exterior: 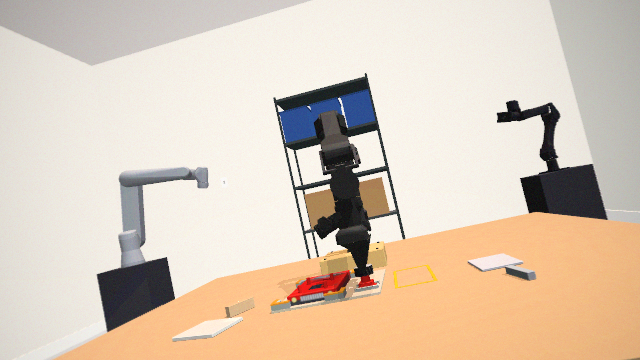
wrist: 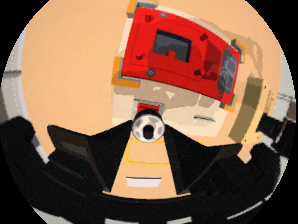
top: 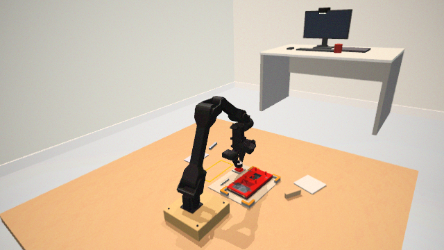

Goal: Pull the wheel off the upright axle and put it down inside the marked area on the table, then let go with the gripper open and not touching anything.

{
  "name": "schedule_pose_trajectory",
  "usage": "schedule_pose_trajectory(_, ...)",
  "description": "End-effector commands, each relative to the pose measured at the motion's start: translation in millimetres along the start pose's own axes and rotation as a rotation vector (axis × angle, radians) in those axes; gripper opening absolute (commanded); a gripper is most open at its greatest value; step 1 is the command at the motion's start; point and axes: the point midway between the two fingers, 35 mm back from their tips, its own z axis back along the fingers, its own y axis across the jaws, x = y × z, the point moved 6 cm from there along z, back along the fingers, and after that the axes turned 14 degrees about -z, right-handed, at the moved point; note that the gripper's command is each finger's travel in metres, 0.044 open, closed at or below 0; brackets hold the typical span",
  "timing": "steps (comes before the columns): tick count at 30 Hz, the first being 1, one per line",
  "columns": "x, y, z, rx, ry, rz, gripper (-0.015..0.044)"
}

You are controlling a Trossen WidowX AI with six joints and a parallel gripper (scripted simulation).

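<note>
The wheel [wrist: 142, 123], dark with a pale spoked face, sits around the upright axle, whose dark tip shows in its centre in the wrist view. The axle stands on a red base [top: 238, 169] [exterior: 367, 283] [wrist: 148, 107] at the board's edge. My gripper [top: 238, 164] [exterior: 364, 270] [wrist: 148, 125] points down and is shut on the wheel, one finger on each side, just above the red base. The fingers hide much of the wheel in the top and exterior views. The marked area, a yellow outline [exterior: 416, 284] [wrist: 148, 163], lies on the table beside the board.
A red car body [top: 250, 182] [exterior: 320, 285] [wrist: 200, 42] lies between orange-and-grey corner blocks on the pale board. A thin grey piece lies on the board. Pale plates [top: 309, 184] [exterior: 495, 262], a tan block [top: 293, 194] and a grey bar [exterior: 520, 272] lie farther out.
</note>
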Motion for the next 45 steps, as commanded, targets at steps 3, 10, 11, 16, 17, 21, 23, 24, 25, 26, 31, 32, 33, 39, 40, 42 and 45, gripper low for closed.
schedule_pose_trajectory(3,0,1,4,0.004,0.003,0.001,0.0000)
schedule_pose_trajectory(10,0,1,6,0.004,0.003,0.002,0.0000)
schedule_pose_trajectory(11,0,1,7,0.004,0.003,0.002,0.0000)
schedule_pose_trajectory(16,0,1,8,0.004,0.003,0.002,0.0000)
schedule_pose_trajectory(17,0,1,9,0.004,0.003,0.002,0.0000)
schedule_pose_trajectory(21,0,1,10,0.005,0.004,0.002,0.0000)
schedule_pose_trajectory(23,0,1,11,0.005,0.004,0.002,0.0000)
schedule_pose_trajectory(24,0,1,11,0.005,0.004,0.002,0.0000)
schedule_pose_trajectory(25,0,1,11,0.005,0.004,0.002,0.0000)
schedule_pose_trajectory(26,0,1,12,0.005,0.004,0.002,0.0000)
schedule_pose_trajectory(31,0,1,13,0.005,0.004,0.003,0.0000)
schedule_pose_trajectory(32,0,1,14,0.005,0.004,0.003,0.0000)
schedule_pose_trajectory(33,0,1,14,0.005,0.004,0.003,0.0000)
schedule_pose_trajectory(39,0,1,16,0.005,0.005,0.003,0.0000)
schedule_pose_trajectory(40,0,1,16,0.005,0.005,0.003,0.0000)
schedule_pose_trajectory(42,0,1,17,0.006,0.005,0.003,0.0000)
schedule_pose_trajectory(45,0,1,18,0.006,0.005,0.003,0.0000)
